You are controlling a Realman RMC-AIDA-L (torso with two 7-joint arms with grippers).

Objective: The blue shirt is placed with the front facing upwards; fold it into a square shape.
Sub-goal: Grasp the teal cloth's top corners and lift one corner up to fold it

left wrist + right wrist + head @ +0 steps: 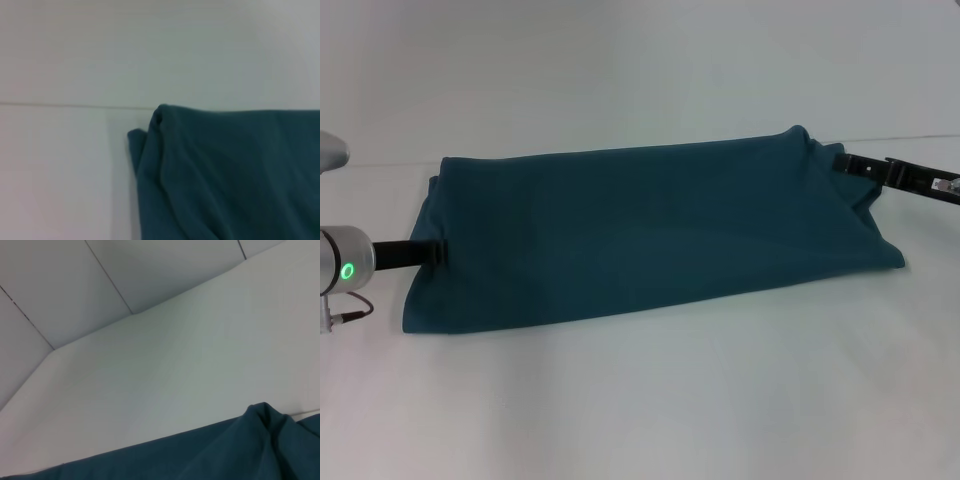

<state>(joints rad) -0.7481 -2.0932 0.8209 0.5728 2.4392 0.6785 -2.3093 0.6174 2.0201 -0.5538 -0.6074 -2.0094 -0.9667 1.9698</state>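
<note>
One blue shirt (640,240), plain side up; two grippers, one near each end.

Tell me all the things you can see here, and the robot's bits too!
shirt: one, dark teal-blue, lying across the middle of the table as a long folded band, plain side up, no print showing.
table: one, white, under the shirt and all around it.
wall panels: several, pale grey with thin dark seams, behind the table in the right wrist view.
left hand: one, black, at the shirt's left end, touching the cloth; its silver wrist has a green light.
right hand: one, black, above the shirt's far right corner, not touching the cloth.
</note>
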